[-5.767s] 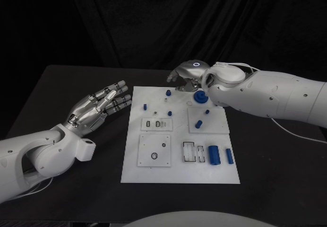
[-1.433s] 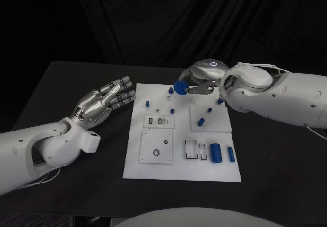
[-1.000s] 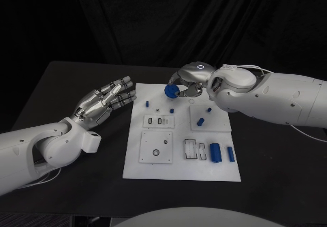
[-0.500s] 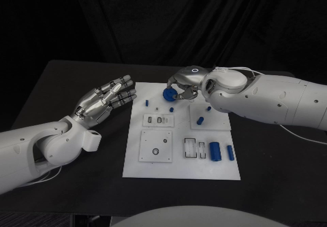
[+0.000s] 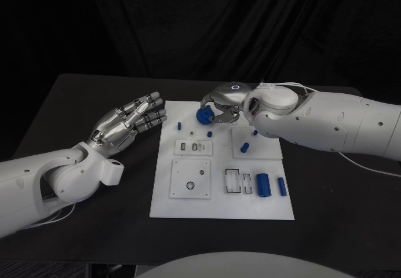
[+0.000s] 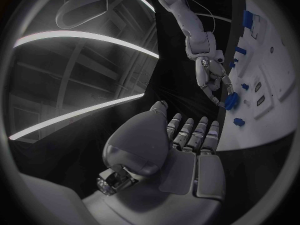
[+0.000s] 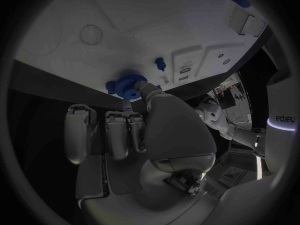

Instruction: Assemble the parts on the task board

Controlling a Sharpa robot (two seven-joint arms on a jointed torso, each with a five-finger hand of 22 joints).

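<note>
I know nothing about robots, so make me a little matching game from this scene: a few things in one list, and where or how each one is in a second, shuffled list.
Things:
1. left hand
2. right hand
3. blue gear
4. large blue cylinder

States:
A. lying on the task board near its front right corner
B. open beside the board, fingers spread, holding nothing
C. pinched between fingers above the board's far edge
D. holding a part over the board

Pairs: 1-B, 2-D, 3-C, 4-A

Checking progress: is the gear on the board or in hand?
In hand: the right hand pinches the gear above the board's far edge.
</note>
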